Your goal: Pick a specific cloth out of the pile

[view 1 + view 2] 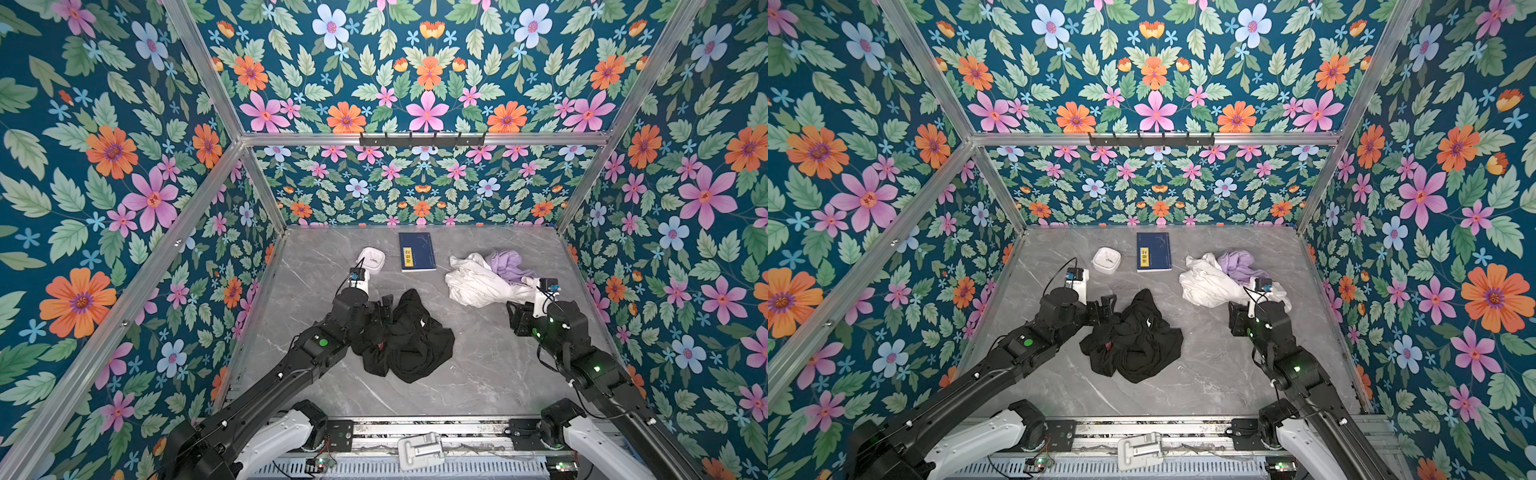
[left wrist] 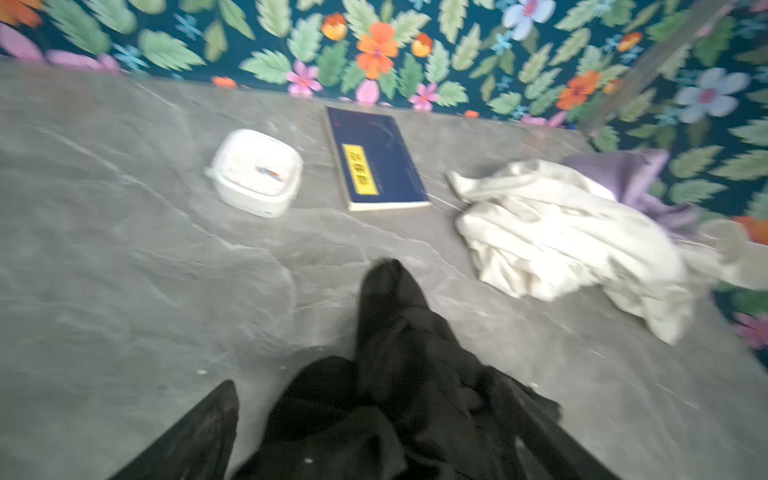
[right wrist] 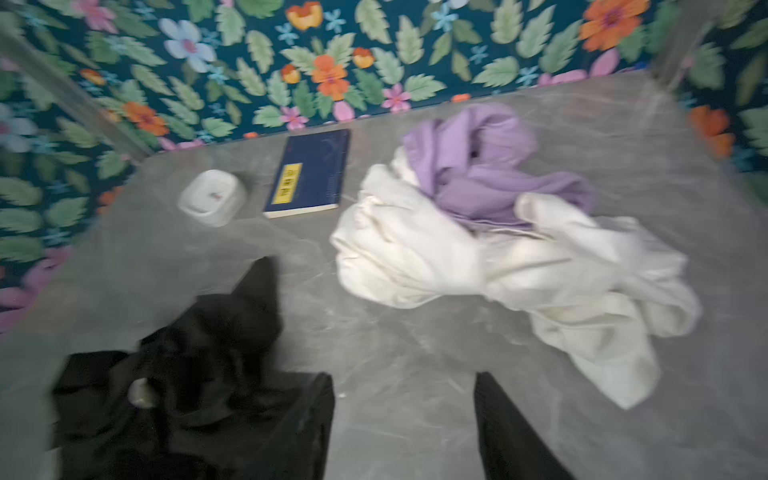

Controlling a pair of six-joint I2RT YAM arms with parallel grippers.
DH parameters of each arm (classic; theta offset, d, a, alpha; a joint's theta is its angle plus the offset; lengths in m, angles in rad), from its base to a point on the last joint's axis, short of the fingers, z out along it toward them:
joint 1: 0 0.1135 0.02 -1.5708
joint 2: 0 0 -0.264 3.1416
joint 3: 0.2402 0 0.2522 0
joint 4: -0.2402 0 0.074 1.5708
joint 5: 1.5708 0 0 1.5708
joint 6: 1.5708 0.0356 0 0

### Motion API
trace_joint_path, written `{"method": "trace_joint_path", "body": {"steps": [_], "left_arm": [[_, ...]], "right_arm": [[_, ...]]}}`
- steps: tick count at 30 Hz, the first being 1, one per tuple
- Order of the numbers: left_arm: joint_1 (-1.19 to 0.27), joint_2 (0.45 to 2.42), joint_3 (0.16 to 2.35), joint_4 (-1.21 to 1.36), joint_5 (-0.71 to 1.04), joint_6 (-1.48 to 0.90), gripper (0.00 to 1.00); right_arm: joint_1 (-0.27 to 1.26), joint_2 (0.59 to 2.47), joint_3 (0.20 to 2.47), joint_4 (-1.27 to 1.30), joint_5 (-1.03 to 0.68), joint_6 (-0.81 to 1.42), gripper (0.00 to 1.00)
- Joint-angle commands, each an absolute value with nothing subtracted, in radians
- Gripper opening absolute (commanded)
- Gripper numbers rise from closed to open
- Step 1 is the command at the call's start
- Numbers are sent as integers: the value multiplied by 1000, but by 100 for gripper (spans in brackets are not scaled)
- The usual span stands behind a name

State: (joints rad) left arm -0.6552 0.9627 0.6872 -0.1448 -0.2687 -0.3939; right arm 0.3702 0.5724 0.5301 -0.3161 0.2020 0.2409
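1. Left gripper (image 2: 374, 395) stands spread wide over the cloth (image 1: 409, 336), not clamping it; right gripper (image 3: 403, 376) gapes empty.
2. The cloth lies on the table (image 1: 478, 374), well apart from the pile (image 1: 478, 282).
3. Best to lift straight up, snagging no folds.

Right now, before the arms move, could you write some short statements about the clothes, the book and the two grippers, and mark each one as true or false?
1. The black cloth lies apart from the pile. True.
2. The blue book lies on top of the white garment. False: it lies flat on the table, between the white container and the pile.
3. The right gripper is shut on the white garment. False: it is open, with only bare table between its fingers.
4. The lavender garment touches the white garment. True.
5. The left gripper is open, with black cloth between its fingers. True.
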Motion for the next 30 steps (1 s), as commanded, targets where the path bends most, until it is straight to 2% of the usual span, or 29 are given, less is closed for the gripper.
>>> {"method": "trace_joint_path", "body": {"steps": [1, 3, 5, 7, 9, 11, 15, 20, 24, 30], "left_arm": [[-639, 953, 633, -121, -562, -286, 93], [-601, 937, 550, -40, -651, -243, 90], [-543, 890, 449, 83, -656, -190, 89], [-477, 825, 312, 283, -600, -86, 87], [-402, 798, 214, 420, -526, -3, 87], [-293, 830, 200, 449, -434, -9, 87], [-108, 975, 173, 610, -249, 22, 84], [-75, 1224, 170, 942, -101, 61, 76], [-69, 1356, 205, 1083, -132, 95, 74], [-54, 1592, 202, 1358, -123, 26, 76]], "right_arm": [[362, 491, 382, -95, 331, -46, 82], [356, 470, 289, 44, 357, -110, 90], [356, 507, 195, 229, 421, -170, 91], [356, 584, 119, 428, 491, -184, 94], [355, 654, 60, 608, 468, -187, 93], [355, 711, -1, 773, 425, -187, 91], [287, 728, -27, 766, 357, -165, 89], [167, 663, -28, 729, 222, -109, 87], [160, 740, -26, 790, 225, -83, 88], [156, 964, -26, 1039, 232, -77, 92]]}}
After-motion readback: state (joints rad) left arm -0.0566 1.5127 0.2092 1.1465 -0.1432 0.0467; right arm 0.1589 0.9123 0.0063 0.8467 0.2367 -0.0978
